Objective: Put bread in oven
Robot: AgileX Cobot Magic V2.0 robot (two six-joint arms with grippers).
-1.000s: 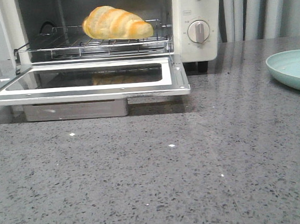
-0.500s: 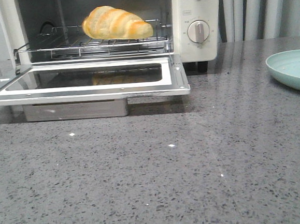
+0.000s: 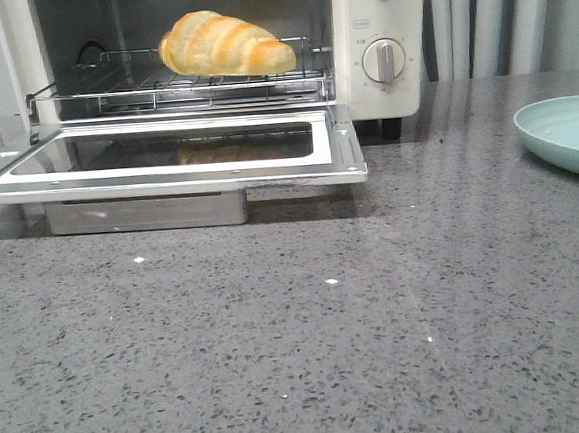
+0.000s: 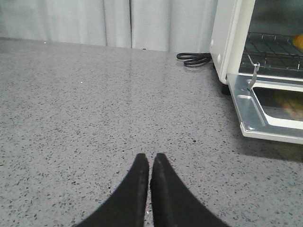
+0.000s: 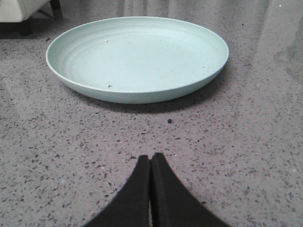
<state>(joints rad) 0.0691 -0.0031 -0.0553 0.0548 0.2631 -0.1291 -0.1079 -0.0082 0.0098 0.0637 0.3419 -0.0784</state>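
Observation:
The golden bread (image 3: 224,44) lies on the wire rack (image 3: 179,85) inside the cream-white oven (image 3: 385,94), whose glass door (image 3: 164,156) hangs flat open over the counter. From the left wrist view I see the oven (image 4: 227,42) side-on, with a sliver of the bread (image 4: 298,41) at the frame's edge. My left gripper (image 4: 150,157) is shut and empty over bare counter, well away from the oven. The right gripper (image 5: 151,157) is shut too, holding nothing, a short way from the plate. Neither gripper appears in the front view.
A pale green plate (image 5: 137,56) sits empty on the grey speckled counter, at the right edge in the front view (image 3: 569,134). A black power cord (image 4: 193,58) lies behind the oven. Grey curtains hang at the back.

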